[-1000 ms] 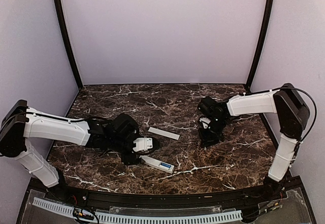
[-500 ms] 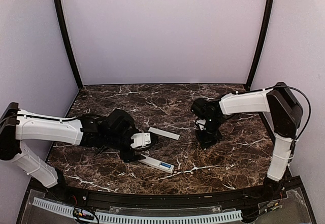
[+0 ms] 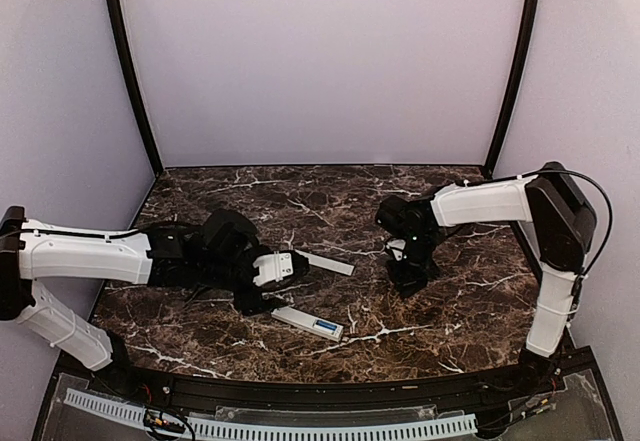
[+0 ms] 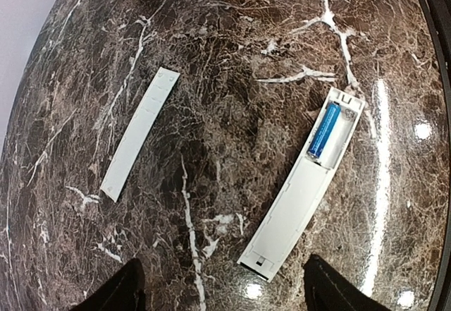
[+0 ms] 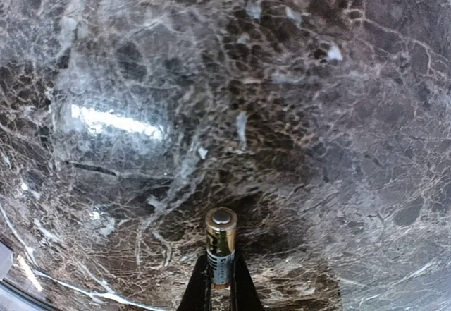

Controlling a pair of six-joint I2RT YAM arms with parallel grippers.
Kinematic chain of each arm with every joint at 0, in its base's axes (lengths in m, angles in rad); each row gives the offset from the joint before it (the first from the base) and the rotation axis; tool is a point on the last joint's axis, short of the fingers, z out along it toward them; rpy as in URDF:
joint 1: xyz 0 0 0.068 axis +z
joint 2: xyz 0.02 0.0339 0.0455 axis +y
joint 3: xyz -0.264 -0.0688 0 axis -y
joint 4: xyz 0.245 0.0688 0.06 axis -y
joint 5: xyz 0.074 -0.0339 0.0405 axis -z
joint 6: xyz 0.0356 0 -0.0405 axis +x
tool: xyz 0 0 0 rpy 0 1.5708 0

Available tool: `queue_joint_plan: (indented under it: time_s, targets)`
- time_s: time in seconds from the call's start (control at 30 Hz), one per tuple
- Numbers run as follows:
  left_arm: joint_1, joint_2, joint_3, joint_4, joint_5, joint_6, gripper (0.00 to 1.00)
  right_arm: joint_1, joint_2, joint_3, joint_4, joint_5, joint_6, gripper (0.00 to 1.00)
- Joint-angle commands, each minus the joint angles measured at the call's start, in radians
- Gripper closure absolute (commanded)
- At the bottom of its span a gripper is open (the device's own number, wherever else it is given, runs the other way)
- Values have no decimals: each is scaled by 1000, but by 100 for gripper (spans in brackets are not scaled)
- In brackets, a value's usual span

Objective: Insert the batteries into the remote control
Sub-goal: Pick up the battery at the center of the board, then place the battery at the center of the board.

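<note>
My right gripper (image 5: 220,272) is clenched on one battery (image 5: 220,244), whose capped end sticks out past the fingertips above the marble table (image 5: 317,113). My left gripper (image 4: 224,272) hangs released, fingers spread wide and gripping nothing. The remote control (image 4: 299,191) lies back-up at its 1 o'clock, with a second battery (image 4: 324,129) seated in its recess. The cover strip (image 4: 139,133) lies at 11 o'clock.

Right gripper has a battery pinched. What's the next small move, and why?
Probably carry the right gripper and its held battery over toward the remote control. Its recess holds one loaded battery, the slot beside it looks empty, and the right gripper hangs apart from the remote, over the table.
</note>
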Motion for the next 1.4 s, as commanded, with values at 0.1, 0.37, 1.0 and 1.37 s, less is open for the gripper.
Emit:
queue_joint_plan:
  time_s: [0.1,0.37,1.0,1.37]
  targets:
    - [58,-86,-3,67,-43,-78,23,17,-188,38,158,2,-186,100]
    - [135,-210,-50,318,31,-136,20,30,-552,-67,813,-355,-574,100]
    - [174,-151,6,580,430,-137,16,27,-539,95,1062,-805,-704,100]
    - [179,-133,15,571,429,-106,16,-10,-504,186,996,-870,-537,100]
